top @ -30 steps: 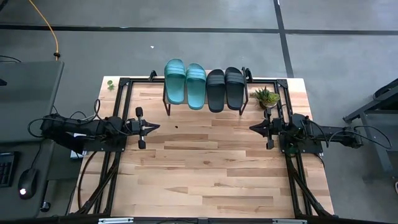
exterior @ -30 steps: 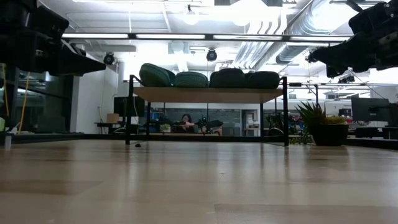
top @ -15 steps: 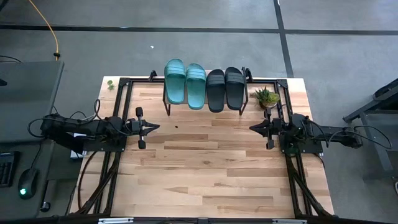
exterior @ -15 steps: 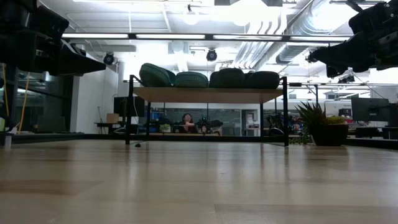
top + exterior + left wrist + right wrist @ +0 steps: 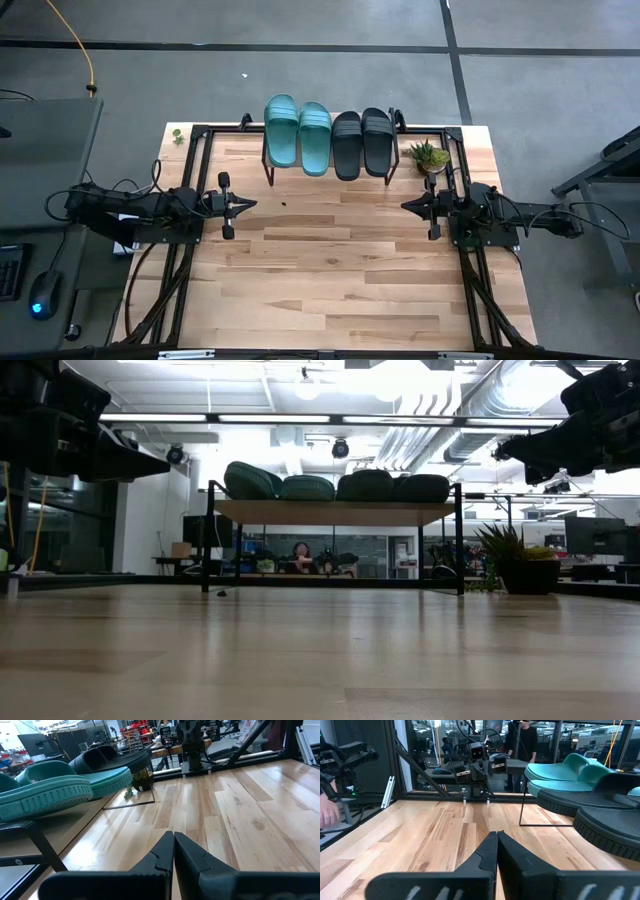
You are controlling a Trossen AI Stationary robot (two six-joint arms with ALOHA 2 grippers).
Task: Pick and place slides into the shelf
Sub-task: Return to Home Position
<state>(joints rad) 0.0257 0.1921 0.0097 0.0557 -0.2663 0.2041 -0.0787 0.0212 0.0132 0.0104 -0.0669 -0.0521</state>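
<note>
All four slides lie on the shelf (image 5: 335, 512), which stands at the middle of the table's (image 5: 340, 270) far edge. They sit side by side, touching, with their heels toward the table's middle. From the left end there is the first teal slide (image 5: 281, 130), the second teal slide (image 5: 315, 137), the first black slide (image 5: 347, 145) and the second black slide (image 5: 376, 141). Together they fill the plank from end to end.

The left gripper (image 5: 250, 205) hangs above the table near the left edge, well apart from the shelf. Its fingers are pressed together and hold nothing, and its wrist view shows them meeting in a thin seam. The right gripper (image 5: 406, 206) hangs near the right edge, also closed and empty, its tip aimed straight across at the other one.

A small potted plant (image 5: 429, 156) stands near the far right corner, just beside the shelf's right end. A tiny dark speck (image 5: 283, 204) lies on the bare wood between the left gripper and the shelf. In the low view a person (image 5: 298, 552) shows in the room beyond, seen beneath the plank.
</note>
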